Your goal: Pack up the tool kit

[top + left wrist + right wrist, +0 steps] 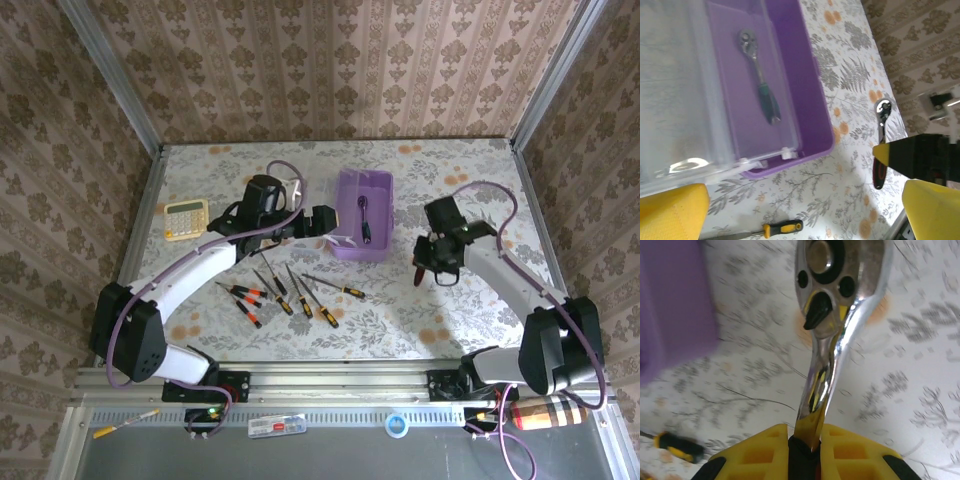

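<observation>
On the flowery desk [440, 170], seen from the top, a small see-through purple plastic box [378, 182] is placed near the middle. A dark little wrench is seen lying inside it. The left tool [330, 228] is held just beside the box's left side. A row of small black-and-orange screwdrivers [285, 292] is laid on the desk in front of the box. A yellow calculator [186, 218] is set off to the left. To the right of the box, the right tool [436, 266] is closed on a shiny silver wrench with a red handle [422, 272].

From the left wrist, the left tool's two yellow fingers [670, 212] are seen spread wide apart, and nothing is held between them. A clear plastic piece [680, 100] is laid over the left part of the purple box. A small silver wrench with a dark green handle [760, 75] is laid on the box's floor. One screwdriver [782, 229] is seen on the desk below the box.

From the right wrist, the yellow fingers [755, 455] are pressed tight on the silver wrench's shaft, and its round head [840, 270] is pointed away. Whether the wrench is touching the desk cannot be told. The purple box is seen blurred at the left edge.
</observation>
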`<control>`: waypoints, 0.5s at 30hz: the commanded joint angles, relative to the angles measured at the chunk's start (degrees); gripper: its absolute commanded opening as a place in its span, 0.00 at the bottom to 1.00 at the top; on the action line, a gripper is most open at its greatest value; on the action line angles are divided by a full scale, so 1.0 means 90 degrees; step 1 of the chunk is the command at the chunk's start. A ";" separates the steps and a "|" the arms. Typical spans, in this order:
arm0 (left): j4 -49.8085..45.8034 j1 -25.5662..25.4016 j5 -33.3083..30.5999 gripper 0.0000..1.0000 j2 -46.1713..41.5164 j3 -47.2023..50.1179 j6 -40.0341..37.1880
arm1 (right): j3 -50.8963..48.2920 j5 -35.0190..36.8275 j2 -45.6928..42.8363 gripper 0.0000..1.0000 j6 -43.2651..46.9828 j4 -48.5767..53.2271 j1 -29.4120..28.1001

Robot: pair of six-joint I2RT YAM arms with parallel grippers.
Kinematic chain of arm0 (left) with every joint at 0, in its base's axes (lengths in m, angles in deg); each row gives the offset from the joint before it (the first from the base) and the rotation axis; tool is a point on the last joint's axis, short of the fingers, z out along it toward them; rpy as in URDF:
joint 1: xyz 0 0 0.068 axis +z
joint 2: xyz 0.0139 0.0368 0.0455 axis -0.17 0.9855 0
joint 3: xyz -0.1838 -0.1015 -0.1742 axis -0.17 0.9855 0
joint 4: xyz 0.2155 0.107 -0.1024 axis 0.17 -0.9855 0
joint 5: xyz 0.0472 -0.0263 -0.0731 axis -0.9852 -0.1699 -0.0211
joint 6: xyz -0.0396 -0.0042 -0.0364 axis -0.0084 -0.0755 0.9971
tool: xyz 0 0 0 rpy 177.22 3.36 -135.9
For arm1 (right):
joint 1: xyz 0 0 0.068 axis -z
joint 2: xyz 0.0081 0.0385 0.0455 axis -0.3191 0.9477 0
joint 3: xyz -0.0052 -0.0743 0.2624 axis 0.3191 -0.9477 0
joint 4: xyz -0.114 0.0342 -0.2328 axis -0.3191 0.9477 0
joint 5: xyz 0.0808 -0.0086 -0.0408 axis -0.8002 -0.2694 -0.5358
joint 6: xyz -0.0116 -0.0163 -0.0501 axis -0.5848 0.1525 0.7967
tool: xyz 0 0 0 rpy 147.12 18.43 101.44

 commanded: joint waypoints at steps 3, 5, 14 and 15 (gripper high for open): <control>-0.0407 0.0421 -0.0480 1.00 -0.0168 -0.0232 -0.0104 | 0.1307 0.0554 0.0914 0.10 0.0278 -0.0038 -0.0636; -0.0448 0.0645 -0.0538 1.00 -0.0159 -0.0220 -0.0035 | 0.1801 0.0582 0.1336 0.10 0.0302 -0.0065 -0.0787; -0.0219 0.1263 -0.0335 1.00 -0.0032 -0.0103 0.0191 | 0.3416 0.0472 0.3140 0.10 0.0473 -0.0120 -0.0977; -0.0219 0.1268 -0.0334 1.00 -0.0025 -0.0102 0.0188 | 0.3508 0.0469 0.3288 0.09 0.0494 -0.0119 -0.0981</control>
